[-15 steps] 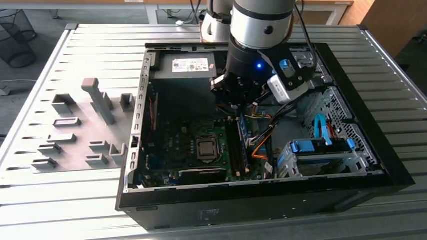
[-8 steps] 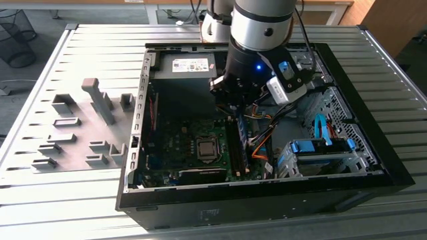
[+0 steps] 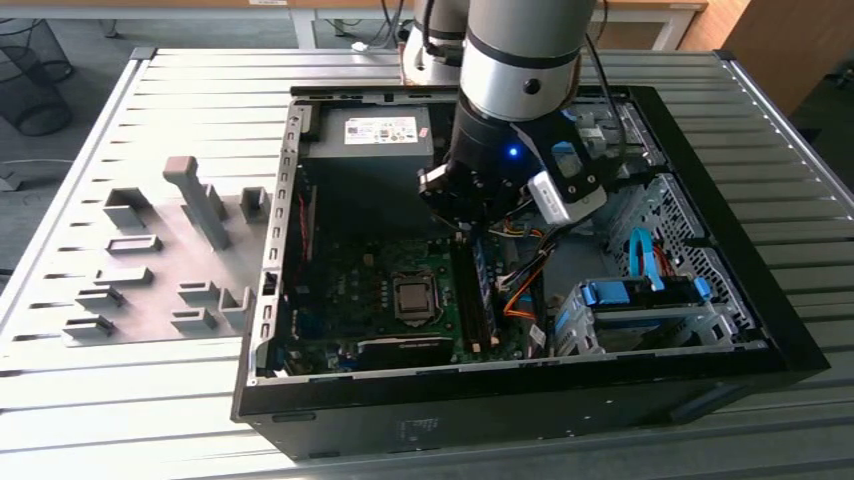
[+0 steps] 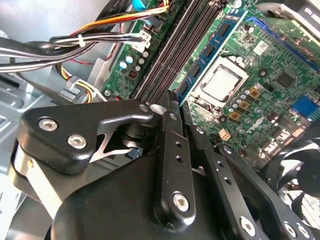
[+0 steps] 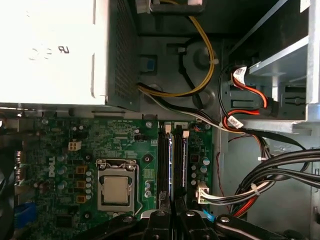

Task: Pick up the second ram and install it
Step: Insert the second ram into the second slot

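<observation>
The arm [image 3: 521,60] reaches down into the open PC case [image 3: 747,300], which lies on a slatted metal table [image 3: 200,100]. The gripper [image 3: 467,215] hangs over the top end of the memory slots [image 3: 470,295] on the motherboard [image 3: 354,290], just beside the CPU socket [image 3: 415,297].

In the second wrist view the gripper's fingers [image 4: 172,125] look drawn close together over the slots [image 4: 175,55]; they clamp a ram.

In the first wrist view the blue-edged ram [image 5: 178,167] is held above the slots, running straight down to the fingertips [image 5: 172,216]. The CPU socket [image 5: 116,189] is near it, and cables [image 5: 270,170] run beside the slots on the other side.

Grey holder blocks [image 3: 147,260] stand on the table at the exterior view's left, well apart from the gripper.
</observation>
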